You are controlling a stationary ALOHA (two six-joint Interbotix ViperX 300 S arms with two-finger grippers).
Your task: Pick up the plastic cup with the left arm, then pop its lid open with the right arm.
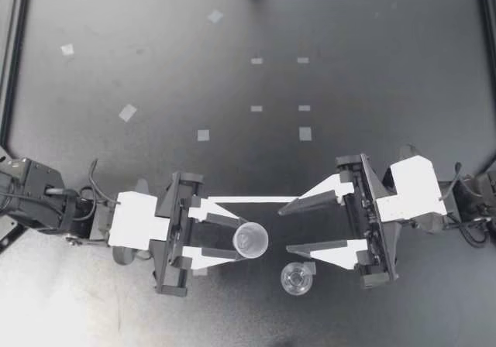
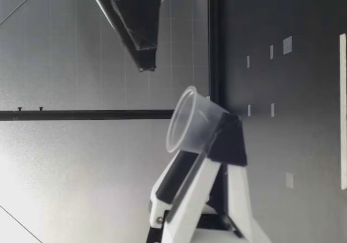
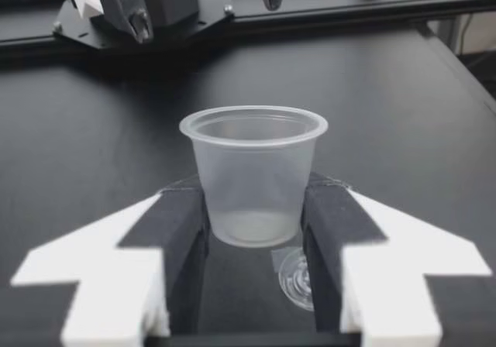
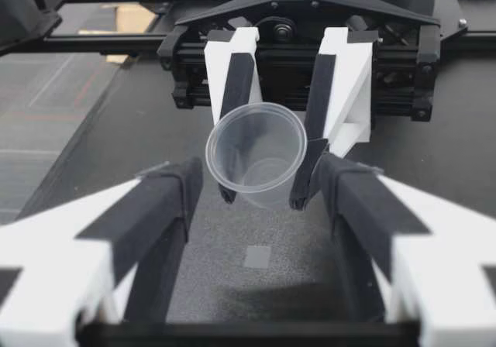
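Observation:
My left gripper [image 1: 239,239] is shut on a small clear plastic cup [image 1: 250,239], its dark pads pressing the cup's sides. The left wrist view shows the cup [image 3: 253,169] upright between the fingers [image 3: 180,223], lifted off the table. In the low view the cup [image 2: 190,121] leans in the left gripper [image 2: 225,140]. My right gripper [image 1: 287,230] stands open just beyond the cup, facing it, with nothing between its fingers. From the right wrist the cup [image 4: 260,157] shows just ahead of the open fingers [image 4: 167,200]. A second clear cup [image 1: 297,277] stands on the table below.
A long white strip [image 1: 252,200] lies on the black table [image 1: 155,76] between the two arms. Several small pale tape squares [image 1: 203,135] dot the far half. A raised black frame [image 1: 14,68] edges the table.

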